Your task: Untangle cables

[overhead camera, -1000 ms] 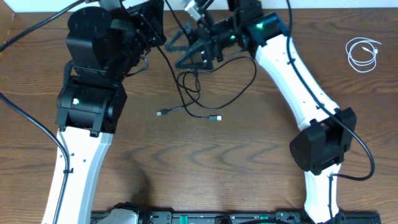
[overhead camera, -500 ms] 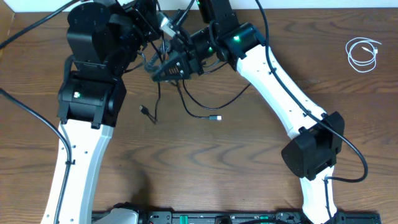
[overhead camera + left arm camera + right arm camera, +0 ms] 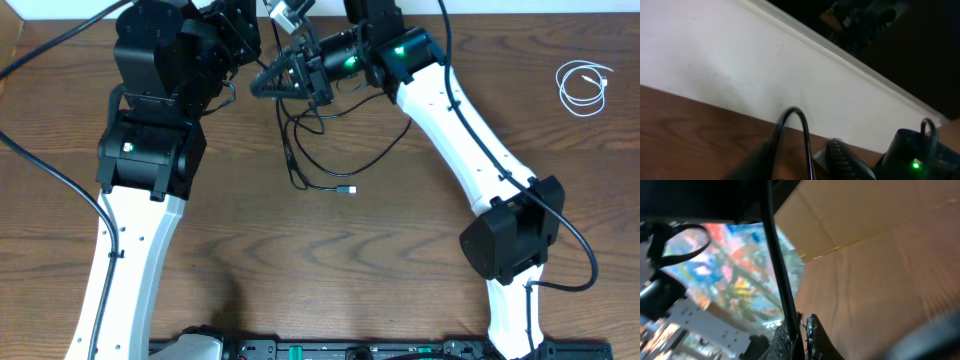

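A thin black cable (image 3: 372, 152) loops over the brown table, with one small plug end (image 3: 347, 190) lying at mid-table. My right gripper (image 3: 257, 88) hovers near the table's back edge. In the right wrist view it (image 3: 801, 330) is shut on a strand of black cable (image 3: 776, 260) that runs up between its fingers. My left gripper (image 3: 800, 152) is close beside it at the back left. Its jaws stand apart, with a black cable loop (image 3: 796, 116) passing between them without being pinched. The white cable (image 3: 585, 86) lies coiled at the far right.
Thick black arm wires (image 3: 50, 185) trail across the left side of the table. A white wall edge (image 3: 805, 80) borders the table's back. The two arms crowd the back left and centre.
My right gripper has closed on the black cable and shifted slightly to the left. My left gripper has opened, and the hanging cable end has swung rightward.
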`<state>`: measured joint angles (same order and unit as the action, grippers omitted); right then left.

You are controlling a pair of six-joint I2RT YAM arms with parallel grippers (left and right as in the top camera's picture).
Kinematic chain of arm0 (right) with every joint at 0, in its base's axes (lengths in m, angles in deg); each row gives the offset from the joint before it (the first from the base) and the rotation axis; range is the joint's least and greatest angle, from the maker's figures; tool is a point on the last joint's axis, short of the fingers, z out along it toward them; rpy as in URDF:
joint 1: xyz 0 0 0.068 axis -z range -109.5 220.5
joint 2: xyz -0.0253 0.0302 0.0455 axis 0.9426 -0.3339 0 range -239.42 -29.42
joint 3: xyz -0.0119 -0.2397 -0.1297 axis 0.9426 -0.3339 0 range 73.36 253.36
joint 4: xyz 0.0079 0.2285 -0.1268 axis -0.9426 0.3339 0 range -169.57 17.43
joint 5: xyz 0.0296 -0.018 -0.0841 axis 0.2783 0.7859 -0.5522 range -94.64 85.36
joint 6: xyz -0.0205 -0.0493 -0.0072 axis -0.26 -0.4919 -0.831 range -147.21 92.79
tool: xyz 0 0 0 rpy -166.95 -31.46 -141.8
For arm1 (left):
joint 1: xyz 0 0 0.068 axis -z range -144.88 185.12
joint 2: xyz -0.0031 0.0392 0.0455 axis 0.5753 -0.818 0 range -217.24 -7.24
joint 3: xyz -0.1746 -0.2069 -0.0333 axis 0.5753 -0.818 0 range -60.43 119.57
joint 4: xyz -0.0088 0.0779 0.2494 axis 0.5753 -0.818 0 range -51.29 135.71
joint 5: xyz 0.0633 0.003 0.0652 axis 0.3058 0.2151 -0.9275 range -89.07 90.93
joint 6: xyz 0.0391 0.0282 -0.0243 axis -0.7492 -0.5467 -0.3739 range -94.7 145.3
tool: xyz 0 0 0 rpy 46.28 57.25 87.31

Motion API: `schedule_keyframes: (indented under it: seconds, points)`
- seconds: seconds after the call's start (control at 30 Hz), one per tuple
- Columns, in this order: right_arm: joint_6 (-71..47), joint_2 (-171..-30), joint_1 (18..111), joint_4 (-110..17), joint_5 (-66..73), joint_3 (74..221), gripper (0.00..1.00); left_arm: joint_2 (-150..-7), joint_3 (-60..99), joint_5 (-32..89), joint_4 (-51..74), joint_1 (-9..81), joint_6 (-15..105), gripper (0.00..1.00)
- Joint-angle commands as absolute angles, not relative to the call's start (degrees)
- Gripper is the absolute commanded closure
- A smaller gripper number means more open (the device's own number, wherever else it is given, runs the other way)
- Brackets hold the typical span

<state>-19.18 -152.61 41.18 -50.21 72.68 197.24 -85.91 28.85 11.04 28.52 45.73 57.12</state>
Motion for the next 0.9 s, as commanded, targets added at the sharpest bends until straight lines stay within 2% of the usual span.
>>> schedule_keyframes:
  seconds: [0.0,0.17,0.47,0.7,0.87]
  points:
    - [-13.9,-151.8,43.8,-50.3,67.3,197.3,0.99,-86.0,29.2,10.5,28.6,45.6,56.8,0.52]
    - [-9.7,-151.8,47.6,-50.9,67.3,197.4,0.99,-86.0,29.2,10.5,27.8,44.0,56.5,0.39]
    - [-2.4,-149.6,56.6,-51.1,64.2,198.0,0.98,-86.0,29.2,10.5,22.8,43.0,56.0,0.28]
    - [6.9,-145.0,68.1,-51.1,65.0,200.9,0.98,-86.0,29.2,10.5,16.0,43.0,46.3,0.26]
    - [14.2,-140.1,77.3,-53.2,65.2,201.4,0.99,-86.0,29.2,10.5,13.1,43.0,45.2,0.26]
